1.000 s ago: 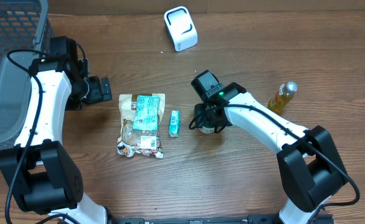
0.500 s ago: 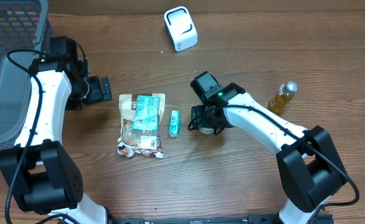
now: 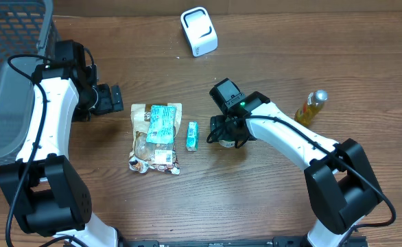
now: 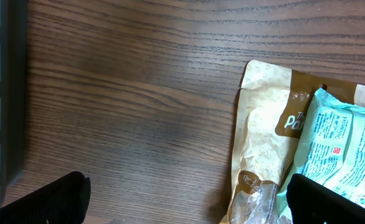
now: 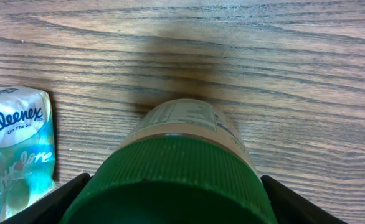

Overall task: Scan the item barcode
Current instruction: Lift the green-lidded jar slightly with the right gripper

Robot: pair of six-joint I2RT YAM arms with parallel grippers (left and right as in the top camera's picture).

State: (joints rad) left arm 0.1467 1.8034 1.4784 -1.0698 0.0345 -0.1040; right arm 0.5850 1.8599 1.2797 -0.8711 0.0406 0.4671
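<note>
A jar with a green lid and a pale label stands on the table, mostly hidden under my right gripper in the overhead view. In the right wrist view my right gripper straddles the lid, open, one finger close by each side. A white scanner stands at the back of the table. My left gripper is open over bare wood, left of a brown snack bag. In the left wrist view the left gripper holds nothing, and its right finger overlaps the bag.
A teal packet lies on the snack bag, and a Kleenex pack lies between bag and jar. A yellow bottle stands at the right. A grey mesh basket fills the far left corner.
My right gripper's jaws have widened a little around the green lid. The jar, the other items and the left arm have stayed put.
</note>
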